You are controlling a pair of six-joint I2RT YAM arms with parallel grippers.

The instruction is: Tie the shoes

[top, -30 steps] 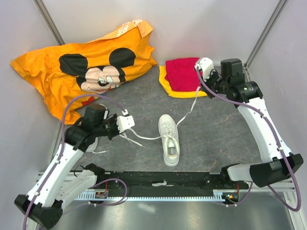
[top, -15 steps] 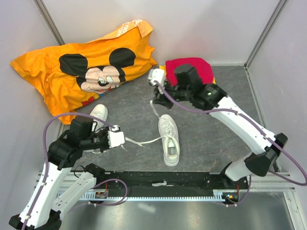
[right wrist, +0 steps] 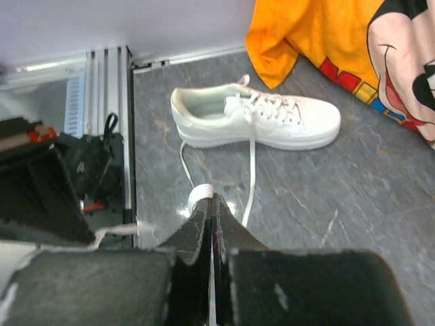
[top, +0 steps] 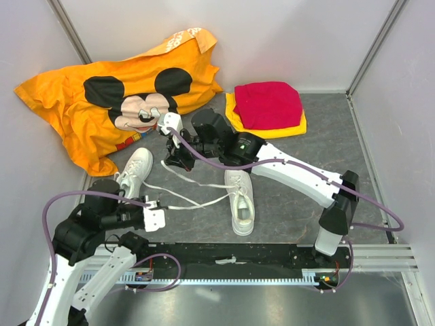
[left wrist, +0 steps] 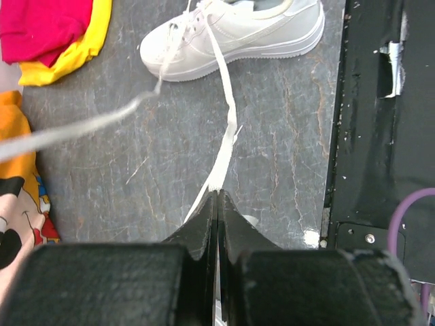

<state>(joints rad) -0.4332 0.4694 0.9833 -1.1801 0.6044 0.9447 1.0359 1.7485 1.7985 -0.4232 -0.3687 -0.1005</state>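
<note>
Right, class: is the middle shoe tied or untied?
Untied: a lace runs loose from the middle shoe into the shut left tool; no bow shows.

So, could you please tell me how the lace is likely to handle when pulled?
The lace looks flat and floppy, twisting limply, so it probably won't hold shape. Thin in the shut left claw, it may slip. The shoe looks light and might drag.

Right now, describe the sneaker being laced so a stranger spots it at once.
Find the black rail along the near edge. Just beyond its middle sits the white sneaker; unlike its twin beside the orange shirt, its laces are pulled out leftward.
</note>
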